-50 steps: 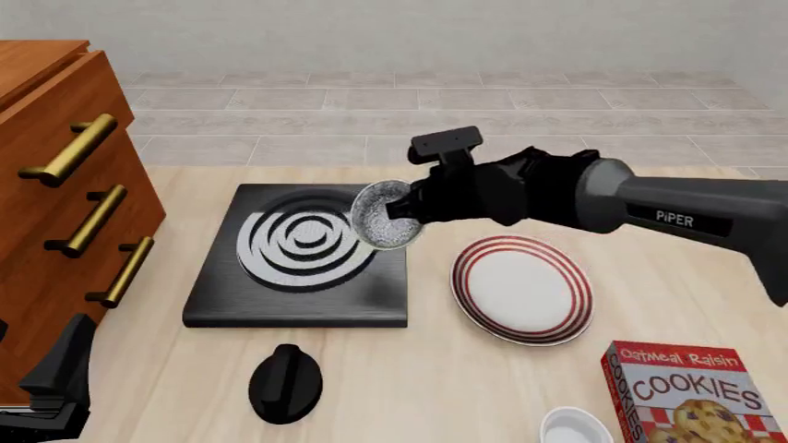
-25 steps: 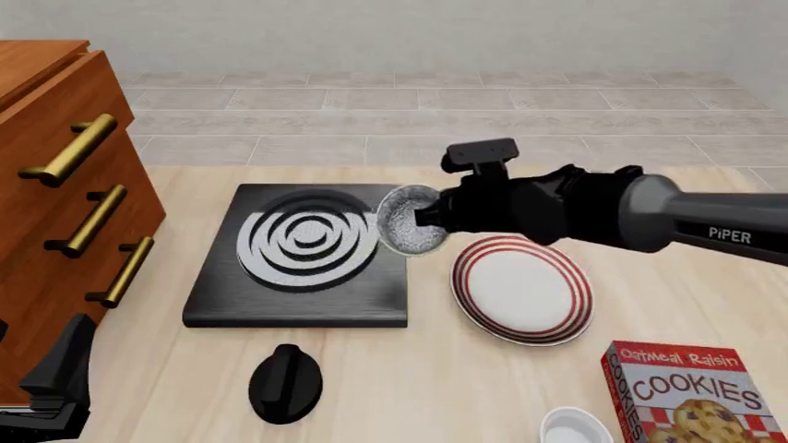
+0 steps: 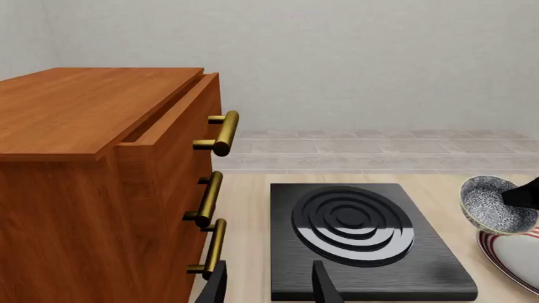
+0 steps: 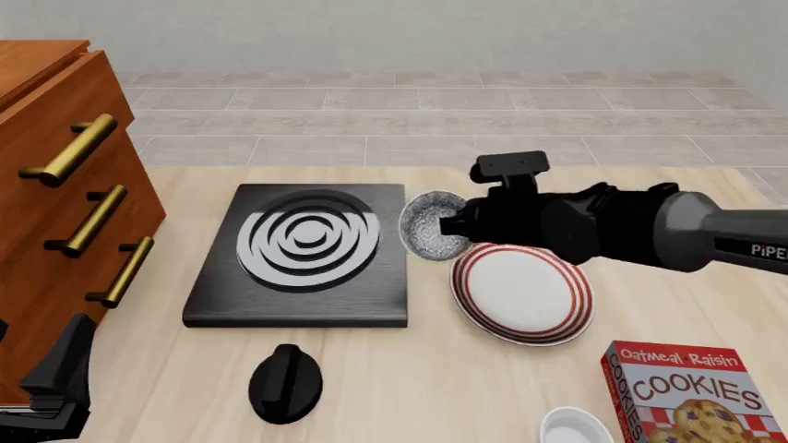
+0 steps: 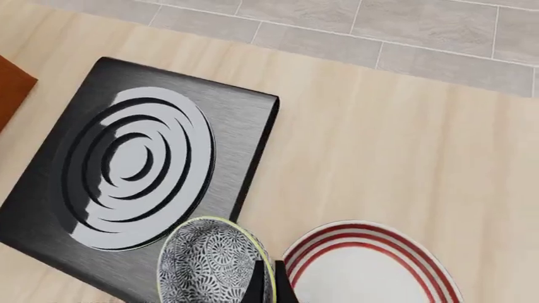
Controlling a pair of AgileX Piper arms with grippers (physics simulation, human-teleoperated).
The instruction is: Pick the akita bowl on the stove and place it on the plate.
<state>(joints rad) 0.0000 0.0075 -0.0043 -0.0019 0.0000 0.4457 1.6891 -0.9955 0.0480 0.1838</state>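
The right hand (image 4: 453, 224), pinching the bowl (image 4: 431, 227) by its rim, has carried it rightward off the stove (image 4: 302, 254) to the plate (image 4: 522, 291) edge near frame centre, so moving it on over the plate comes next.

front view: fixed, high on the arms' side of the table, facing forward and down; takes in the stove (image 4: 299, 258), plate (image 4: 522, 292), drawer cabinet (image 4: 65, 198), knob (image 4: 284, 383), cookie box (image 4: 687, 391) and tiled floor beyond the table edge.
left wrist view: low, near table level at the near left, facing forward almost level; cabinet (image 3: 110, 183) close alongside, stove (image 3: 358, 237) just ahead, back wall behind.
right wrist view: raised above the table, facing steeply down; close over the stove (image 5: 135, 164) edge and plate (image 5: 370, 268).
shared, all three: stove, akita bowl (image 4: 431, 226), part of the plate.
shared, front + left wrist: cabinet with brass handles.
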